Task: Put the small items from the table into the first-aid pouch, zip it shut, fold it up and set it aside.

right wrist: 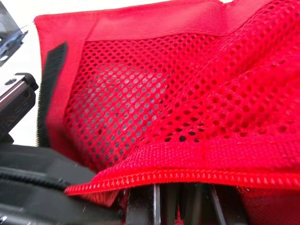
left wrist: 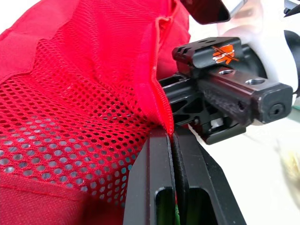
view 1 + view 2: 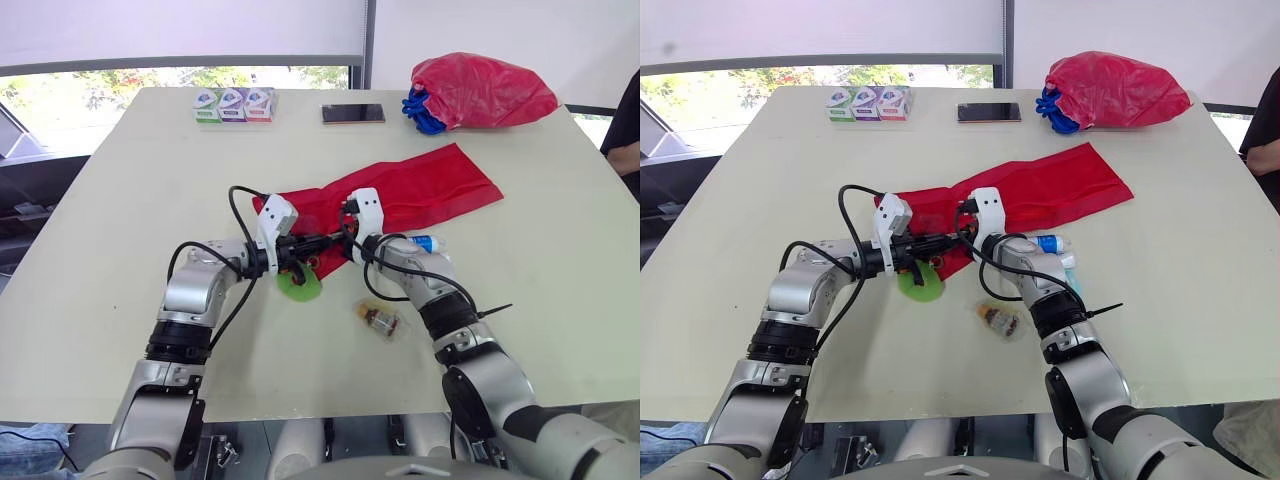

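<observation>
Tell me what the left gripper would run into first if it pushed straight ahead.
The left gripper is shut on the first-aid pouch at its zipper edge, so red mesh comes first; just beyond sits the right gripper, probably the first hard contact, though depth is unclear.

Free table (image 3: 100,250) at left — packet (image 3: 379,319), tube (image 3: 427,242), green item (image 3: 300,288) crowd pouch (image 3: 430,185); phone (image 3: 353,113), boxes (image 3: 235,104), bag (image 3: 480,90) along far edge.
</observation>
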Robot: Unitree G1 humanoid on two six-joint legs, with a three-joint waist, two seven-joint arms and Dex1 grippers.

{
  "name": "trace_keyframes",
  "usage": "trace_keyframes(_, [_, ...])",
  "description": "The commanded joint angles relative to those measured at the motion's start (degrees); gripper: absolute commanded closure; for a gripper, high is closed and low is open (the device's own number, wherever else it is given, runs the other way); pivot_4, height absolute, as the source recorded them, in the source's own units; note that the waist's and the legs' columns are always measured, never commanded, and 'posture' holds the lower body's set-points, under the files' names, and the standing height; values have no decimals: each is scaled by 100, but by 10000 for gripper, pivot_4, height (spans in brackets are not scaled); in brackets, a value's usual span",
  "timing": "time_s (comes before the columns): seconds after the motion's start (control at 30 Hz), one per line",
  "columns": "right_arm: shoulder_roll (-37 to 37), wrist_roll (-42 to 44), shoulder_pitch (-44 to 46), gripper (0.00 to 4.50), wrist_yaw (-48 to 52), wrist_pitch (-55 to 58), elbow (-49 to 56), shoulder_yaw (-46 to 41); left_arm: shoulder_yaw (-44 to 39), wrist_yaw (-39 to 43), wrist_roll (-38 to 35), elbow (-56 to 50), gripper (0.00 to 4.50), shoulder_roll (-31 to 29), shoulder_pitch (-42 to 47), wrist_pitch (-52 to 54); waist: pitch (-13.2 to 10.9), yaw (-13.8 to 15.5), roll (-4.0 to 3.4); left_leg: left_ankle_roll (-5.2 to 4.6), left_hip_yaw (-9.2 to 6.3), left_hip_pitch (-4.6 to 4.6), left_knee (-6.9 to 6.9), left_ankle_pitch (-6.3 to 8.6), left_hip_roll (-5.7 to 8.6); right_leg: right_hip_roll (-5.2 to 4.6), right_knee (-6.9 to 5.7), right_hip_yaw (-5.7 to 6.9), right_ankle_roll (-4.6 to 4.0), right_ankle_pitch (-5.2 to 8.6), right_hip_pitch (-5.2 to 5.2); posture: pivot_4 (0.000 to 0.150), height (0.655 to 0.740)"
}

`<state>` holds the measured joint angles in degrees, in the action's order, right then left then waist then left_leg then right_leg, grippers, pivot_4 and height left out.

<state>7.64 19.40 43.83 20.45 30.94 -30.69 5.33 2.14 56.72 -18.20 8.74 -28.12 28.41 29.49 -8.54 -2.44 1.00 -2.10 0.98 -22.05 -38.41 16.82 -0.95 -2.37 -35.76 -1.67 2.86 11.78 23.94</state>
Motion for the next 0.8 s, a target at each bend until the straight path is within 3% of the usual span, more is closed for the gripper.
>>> trace_keyframes(0.03, [152,151,47,44640,326,0,488,-15,129,100,-54,-184,45000,7,6,-17,0,0,0,0,0,0,0,0,0,0,0,0,0,0,0,1500,7400])
trace_keyframes(0.3, [-993,366,-787,44640,1041,971,2608,142,53,330,-31,-169,45000,-342,-109,-90,0,12,0,-1,-4,-6,0,1,4,-6,3,2,0,0,0,1500,7400])
trace_keyframes(0.43, [-1680,711,-1342,44640,1455,1043,3879,-78,68,866,-79,-91,45000,-768,-201,-182,0,8,0,-4,-4,-5,0,3,4,-6,5,3,0,1,0,1500,7400])
trace_keyframes(0.63, [-2535,1009,-2062,44640,1941,566,4997,-652,116,1517,295,827,45000,-1535,-19,-836,-3,11,4,-6,1,3,0,4,1,3,4,2,-2,5,-1,1500,7400])
trace_keyframes(0.8, [-3229,1173,-2687,44640,2492,97,5493,-1089,64,1595,632,1967,45000,-1867,522,-1602,-7,40,12,-7,2,3,0,4,-2,11,4,1,-3,6,-2,1500,7400])
